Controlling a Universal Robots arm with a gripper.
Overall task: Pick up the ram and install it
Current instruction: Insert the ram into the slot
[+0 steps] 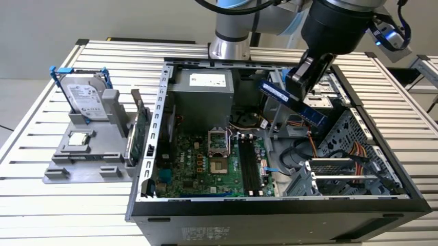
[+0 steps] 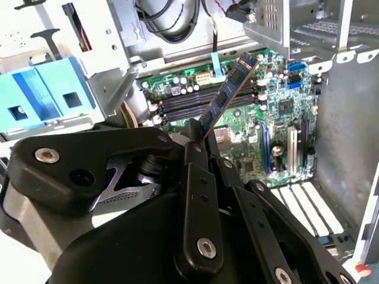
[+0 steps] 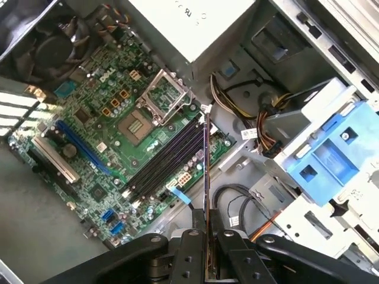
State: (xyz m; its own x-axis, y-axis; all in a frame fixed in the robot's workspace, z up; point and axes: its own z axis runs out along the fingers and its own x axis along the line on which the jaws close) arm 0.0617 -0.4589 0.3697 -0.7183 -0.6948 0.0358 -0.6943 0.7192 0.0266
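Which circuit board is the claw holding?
The ram, the narrow blue stick pinched in the claw above the open case. The larger green card stands upright outside the case, and the motherboard lies inside it.

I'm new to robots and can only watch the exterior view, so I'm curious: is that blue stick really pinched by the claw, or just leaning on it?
Observer: Pinched. In the second wrist view the gripper clamps the ram near its middle, and one end sticks out free.
Operator: Is it lined up with where it goes?
Observer: Not in the first wrist view: seen edge-on, the ram crosses the black memory slots at an angle.
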